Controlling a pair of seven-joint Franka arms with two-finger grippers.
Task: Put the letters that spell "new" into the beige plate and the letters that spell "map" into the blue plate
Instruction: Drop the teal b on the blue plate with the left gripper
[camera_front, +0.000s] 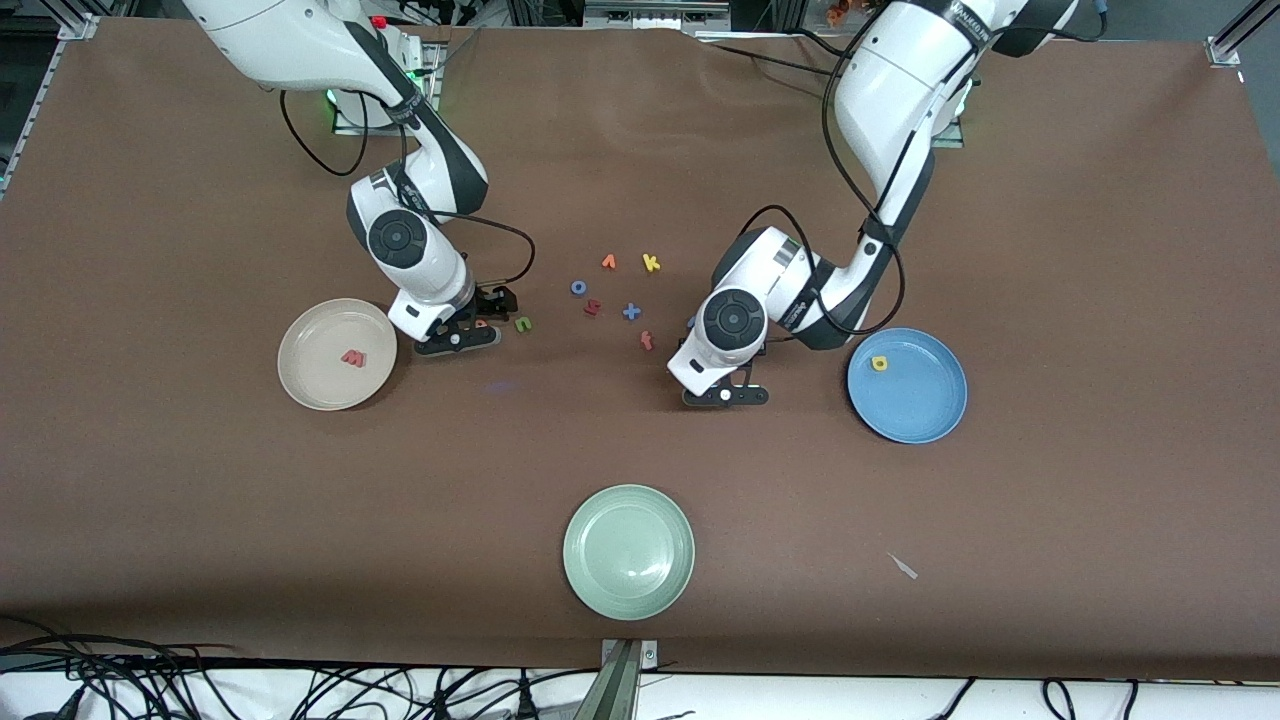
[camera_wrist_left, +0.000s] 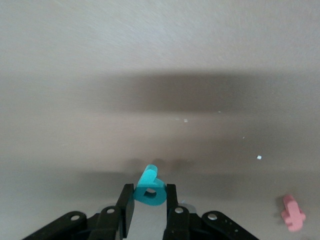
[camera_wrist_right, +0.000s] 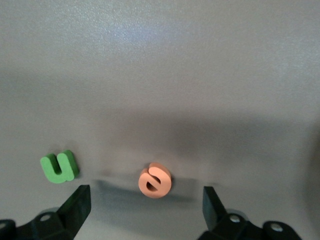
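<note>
Tabletop (camera_front: 1050, 200) in the front view carries the beige plate (camera_front: 300, 375) at the right arm's end with the salmon-red "w" (camera_front: 353, 357) in it, and the blue plate (camera_front: 925, 410) at the left arm's end holding the yellow "a" (camera_front: 879, 363). A pale green plate (camera_front: 628, 550) lies nearest the front camera. The right tool (camera_front: 478, 322) is low beside the beige plate, with the green "n" (camera_front: 523, 324) just beside it. The left tool (camera_front: 722, 385) is low between the loose letters and the blue plate. In the left wrist view, the left tool (camera_wrist_left: 149, 200) is clamped on the teal "p" (camera_wrist_left: 149, 188). In the right wrist view, the right tool (camera_wrist_right: 147, 200) stands wide apart, the orange "e" (camera_wrist_right: 155, 180) between its fingers (camera_wrist_right: 80, 202) untouched, the green "n" (camera_wrist_right: 59, 166) just outside them.
</note>
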